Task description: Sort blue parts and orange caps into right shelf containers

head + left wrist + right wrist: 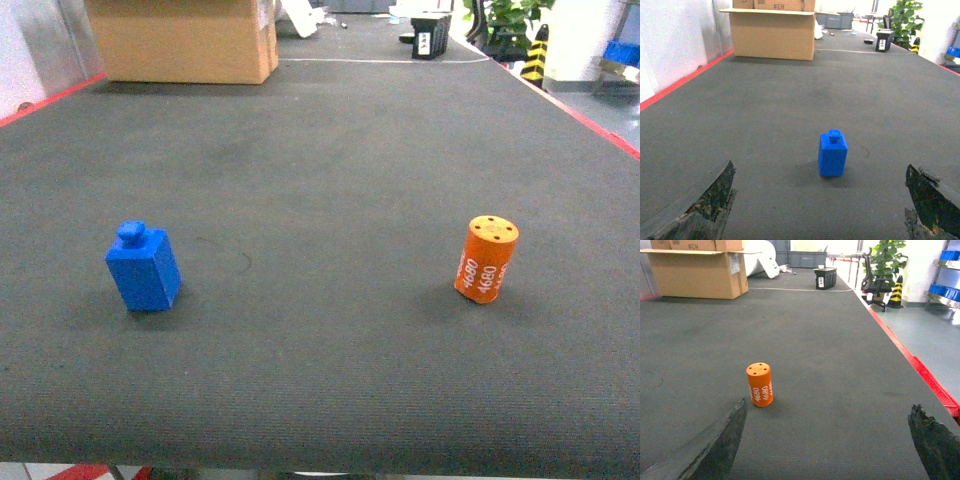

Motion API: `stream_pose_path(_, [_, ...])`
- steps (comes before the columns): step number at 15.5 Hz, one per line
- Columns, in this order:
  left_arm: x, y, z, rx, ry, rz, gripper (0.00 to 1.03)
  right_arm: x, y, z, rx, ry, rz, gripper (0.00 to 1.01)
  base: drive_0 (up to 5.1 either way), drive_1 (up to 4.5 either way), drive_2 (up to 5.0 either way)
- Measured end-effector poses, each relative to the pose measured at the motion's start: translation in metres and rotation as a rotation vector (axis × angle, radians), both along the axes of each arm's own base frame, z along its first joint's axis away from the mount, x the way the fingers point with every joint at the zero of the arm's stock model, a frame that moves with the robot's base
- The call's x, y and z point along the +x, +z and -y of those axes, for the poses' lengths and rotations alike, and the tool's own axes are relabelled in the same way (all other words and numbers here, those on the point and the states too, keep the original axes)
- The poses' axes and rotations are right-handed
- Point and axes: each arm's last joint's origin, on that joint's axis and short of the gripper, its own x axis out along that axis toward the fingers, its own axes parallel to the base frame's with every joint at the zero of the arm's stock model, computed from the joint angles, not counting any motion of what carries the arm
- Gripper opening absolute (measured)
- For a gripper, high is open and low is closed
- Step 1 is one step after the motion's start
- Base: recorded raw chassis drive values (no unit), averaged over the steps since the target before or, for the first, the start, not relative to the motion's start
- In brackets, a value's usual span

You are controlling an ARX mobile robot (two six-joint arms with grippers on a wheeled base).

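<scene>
My left tool point(820, 205) is hanging released before the blue part point(832, 154); my right tool point(827, 440) (equally spread) is facing the orange cap point(760, 384), both standing on the counter point(330, 160).

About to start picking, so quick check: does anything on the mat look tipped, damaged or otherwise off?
Nothing spilled or tipped. The blue part and orange cap both stand upright, well apart on the mat. One oddity: the fingers of both open grippers look rough and worn along their edges.
</scene>
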Motion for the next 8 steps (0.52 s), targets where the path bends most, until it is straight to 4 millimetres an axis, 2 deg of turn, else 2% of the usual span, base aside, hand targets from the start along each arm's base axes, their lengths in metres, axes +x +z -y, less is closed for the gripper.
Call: stream_pose_path(8, [0.0000,0.0000,0.0000,0.000,0.000,0.000,0.98,0.0000,0.0000,0.0000,0.000,0.000,0.000,0.98,0.0,0.00,0.0])
